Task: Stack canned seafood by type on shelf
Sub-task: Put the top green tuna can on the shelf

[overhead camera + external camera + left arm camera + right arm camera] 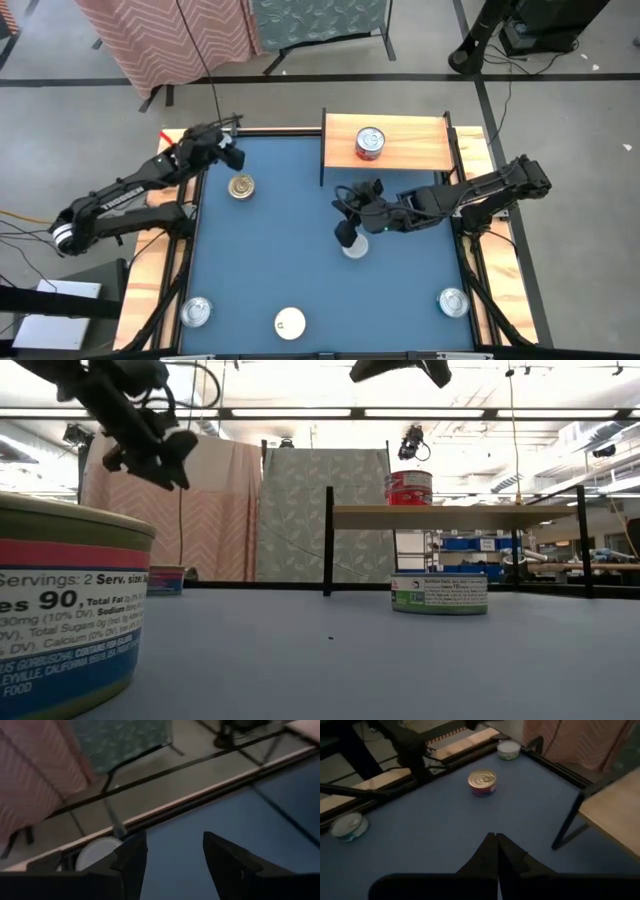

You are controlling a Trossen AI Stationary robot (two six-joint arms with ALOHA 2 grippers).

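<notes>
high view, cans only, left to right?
Silver can front-left → gold-lid can → white-lid can → can under the right gripper → red can on the shelf → silver can front-right.

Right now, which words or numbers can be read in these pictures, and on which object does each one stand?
"Servings: 2 Serv. size", "90, Total Fat": label of the near tin.
"CALIFORNIA", "FOOD": the same label, lower lines partly readable.
Green-labelled tin: print too small.
Red tin on the shelf: unreadable.
Left arm: "TROSSEN".
</notes>
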